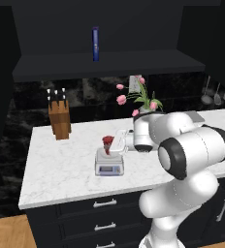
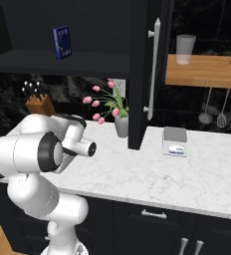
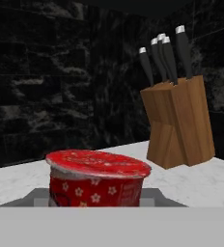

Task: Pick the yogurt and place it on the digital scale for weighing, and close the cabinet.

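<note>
The yogurt (image 1: 106, 141), a small red cup, stands upright on the platform of the silver-grey digital scale (image 1: 109, 167) near the counter's front. My gripper (image 1: 112, 144) reaches in from the right, level with the counter, and its fingers are shut on the cup's sides. The hand view looks from close up at the yogurt (image 3: 97, 178) between my gripper's fingers. The black cabinet (image 1: 109, 65) above the counter is open; its right door (image 2: 140, 74) with a long silver handle swings out over the counter.
A wooden knife block (image 1: 59, 121) stands behind and left of the scale. A vase of pink tulips (image 1: 142, 99) is behind my arm. A blue box (image 1: 95, 43) stands on the cabinet shelf. A second flat scale (image 2: 174, 141) lies right of the open door.
</note>
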